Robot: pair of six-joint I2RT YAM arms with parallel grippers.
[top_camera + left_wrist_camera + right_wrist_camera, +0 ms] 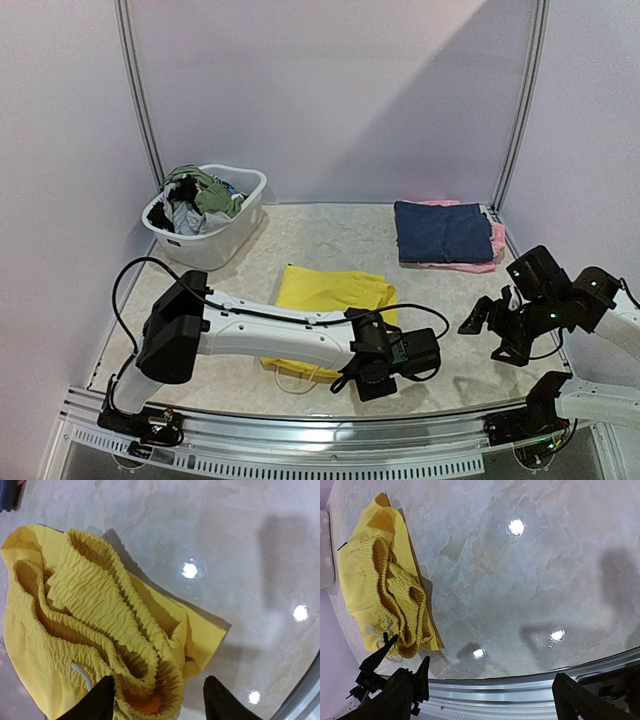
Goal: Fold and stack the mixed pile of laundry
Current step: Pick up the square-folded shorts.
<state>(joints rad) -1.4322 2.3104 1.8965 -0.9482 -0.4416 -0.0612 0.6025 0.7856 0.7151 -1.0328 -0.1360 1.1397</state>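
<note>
A bright yellow garment (325,290) with a gathered waistband lies on the table's middle. In the left wrist view (100,605) the waistband is bunched and a white drawstring (82,672) shows. My left gripper (352,378) is at the garment's near right corner. It is open (160,702), and the waistband's end lies between its fingertips. My right gripper (490,335) is open and empty over bare table at the right (490,700). The rest of the mixed laundry pile (200,195), green, grey and black pieces, sits in the tub.
A white plastic tub (220,248) stands at the back left. A folded navy piece (443,230) lies on a pink one (495,245) at the back right. The table's metal front rail (520,690) runs just under the right gripper.
</note>
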